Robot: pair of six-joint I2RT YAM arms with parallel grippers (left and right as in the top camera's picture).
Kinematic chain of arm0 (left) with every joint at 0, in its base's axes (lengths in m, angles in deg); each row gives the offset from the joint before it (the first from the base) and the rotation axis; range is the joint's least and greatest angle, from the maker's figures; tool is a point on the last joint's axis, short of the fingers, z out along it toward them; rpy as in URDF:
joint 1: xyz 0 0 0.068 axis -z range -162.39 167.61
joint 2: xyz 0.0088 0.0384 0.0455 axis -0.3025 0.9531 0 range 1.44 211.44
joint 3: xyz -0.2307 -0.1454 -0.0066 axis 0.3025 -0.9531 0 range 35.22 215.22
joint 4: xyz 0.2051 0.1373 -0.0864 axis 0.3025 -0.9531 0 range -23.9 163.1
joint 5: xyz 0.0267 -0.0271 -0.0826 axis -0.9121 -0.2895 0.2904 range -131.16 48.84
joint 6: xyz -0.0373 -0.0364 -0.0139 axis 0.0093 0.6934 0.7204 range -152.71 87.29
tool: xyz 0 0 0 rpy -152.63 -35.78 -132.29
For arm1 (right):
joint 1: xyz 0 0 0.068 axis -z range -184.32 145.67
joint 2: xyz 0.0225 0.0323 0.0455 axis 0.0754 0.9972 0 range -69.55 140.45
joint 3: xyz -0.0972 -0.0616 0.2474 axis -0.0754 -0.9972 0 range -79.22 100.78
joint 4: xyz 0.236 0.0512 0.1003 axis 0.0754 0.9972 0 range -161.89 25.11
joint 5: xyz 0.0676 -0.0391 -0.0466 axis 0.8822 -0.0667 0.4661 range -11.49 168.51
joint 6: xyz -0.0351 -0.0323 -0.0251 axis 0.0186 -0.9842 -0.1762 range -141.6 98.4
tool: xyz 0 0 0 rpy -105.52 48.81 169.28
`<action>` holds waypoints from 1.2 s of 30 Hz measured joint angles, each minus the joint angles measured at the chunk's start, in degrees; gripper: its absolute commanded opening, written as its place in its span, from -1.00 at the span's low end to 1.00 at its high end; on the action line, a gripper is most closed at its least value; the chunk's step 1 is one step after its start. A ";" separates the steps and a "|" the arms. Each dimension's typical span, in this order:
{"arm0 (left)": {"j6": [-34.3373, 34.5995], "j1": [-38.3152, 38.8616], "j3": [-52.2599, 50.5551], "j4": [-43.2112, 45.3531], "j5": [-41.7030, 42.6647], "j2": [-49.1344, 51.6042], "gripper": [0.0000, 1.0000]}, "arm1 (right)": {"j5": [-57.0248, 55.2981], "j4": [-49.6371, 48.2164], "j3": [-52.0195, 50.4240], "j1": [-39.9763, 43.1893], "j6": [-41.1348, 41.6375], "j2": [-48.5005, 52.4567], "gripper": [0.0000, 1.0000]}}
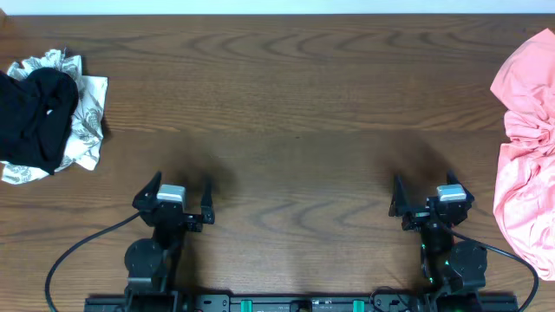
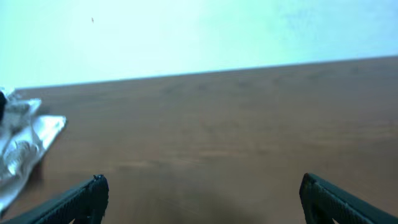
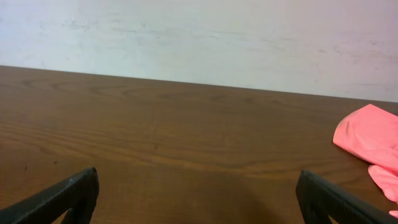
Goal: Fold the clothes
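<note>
**On the desk, clothes lie crumpled at both ends**

At the near edge of a brown wooden desk, two robot arms sit side by side, each with its gripper pointing toward the far edge. The left gripper stands wide, its two dark fingers spread apart with nothing between them. The right gripper is spread just as wide and is also empty. Both are over bare wood, well apart from any garment.

The clothes lie in two heaps at opposite ends of the desk. At the right edge a pink cloth is bunched in loose folds and runs out of the overhead view. At the far left a black cloth is crumpled on top of a white print cloth, whose edges show around it.

From the left wrist, the fingertips frame open desk, with a corner of the print cloth at the left. From the right wrist, the pink cloth shows at the right, beyond the fingers, and a pale wall rises behind the desk.

A black cable curves away from the left arm's gripper.
</note>
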 measured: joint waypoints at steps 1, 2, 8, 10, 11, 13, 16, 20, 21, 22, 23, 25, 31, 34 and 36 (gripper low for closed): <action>-0.04 0.00 0.00 0.00 -0.09 -0.76 0.96 | 0.00 0.00 0.00 0.00 0.02 0.00 0.99; -0.15 0.00 0.00 -0.02 -0.13 -1.25 0.96 | 0.00 0.00 0.00 0.00 0.00 0.00 0.98; -0.22 0.00 0.02 -0.04 -0.15 -1.46 0.96 | 0.00 0.00 0.00 0.00 0.02 0.00 0.99; -0.39 0.00 0.02 -0.04 -0.17 -1.46 0.96 | 0.00 0.00 0.00 0.00 0.00 0.00 0.99; -0.44 0.00 0.02 -0.02 -0.17 -1.46 0.96 | 0.00 0.00 0.00 0.00 0.00 0.00 0.99; -0.61 0.00 0.02 -0.04 -0.33 -1.46 0.96 | -0.02 0.00 0.00 0.00 0.00 0.00 0.98; -0.92 0.00 0.02 -0.04 -0.39 -1.46 0.96 | 0.00 0.00 0.00 0.00 0.00 0.00 0.98; -1.05 0.00 0.02 -0.07 -0.55 -1.46 0.96 | 0.00 0.00 0.00 0.00 0.00 0.00 0.98; -1.05 0.00 0.04 -0.09 -0.55 -1.46 0.96 | 0.00 0.00 0.00 0.00 0.02 0.00 0.99; -1.05 -0.04 0.04 -0.07 -0.57 -1.46 0.96 | 0.00 0.00 0.00 0.00 0.00 0.00 0.98; -1.05 -0.04 0.04 -0.07 -0.57 -1.46 0.96 | 0.00 0.00 0.00 0.00 0.00 0.00 0.98; -1.05 -0.11 0.04 -0.09 -0.55 -1.46 0.96 | 0.00 0.00 0.00 0.00 0.02 0.00 0.98; -1.18 -2.08 0.04 -0.09 -0.59 -1.46 0.96 | 0.00 0.00 0.00 0.00 0.00 0.00 0.99; -1.18 -2.69 0.04 -0.09 -0.59 -1.46 0.96 | 0.00 0.00 0.00 0.00 0.00 0.00 0.99; -1.18 -2.69 0.04 -0.09 -0.59 -1.46 0.96 | 0.00 0.00 0.00 0.00 0.00 0.00 0.98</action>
